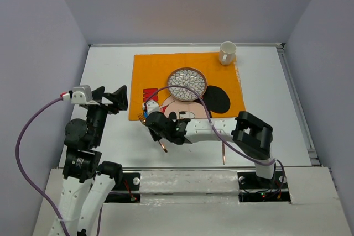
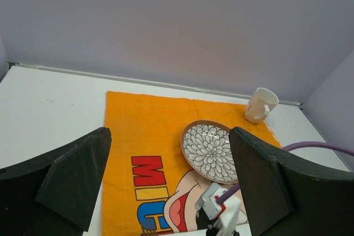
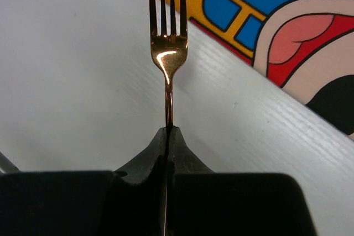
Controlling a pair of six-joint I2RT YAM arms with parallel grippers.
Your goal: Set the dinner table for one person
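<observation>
The white surface (image 1: 265, 109) lies between grey-lilac walls (image 1: 166, 4), under one orange placemat (image 1: 160, 67). One plate (image 1: 187, 83) sits on the placemat and one mug (image 1: 227, 53) stands at its corner. The left fingers (image 2: 265, 175) are wide open. The right fingers (image 3: 167, 134) pinch one fork (image 3: 168, 53) beside the placemat.

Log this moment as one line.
right gripper: shut on fork | left gripper: open, empty | plate: on placemat | mug: at placemat's far right corner

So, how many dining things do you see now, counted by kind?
placemat: 1
plate: 1
mug: 1
fork: 1
thin copper utensil, kind unclear: 1
Total: 5
</observation>
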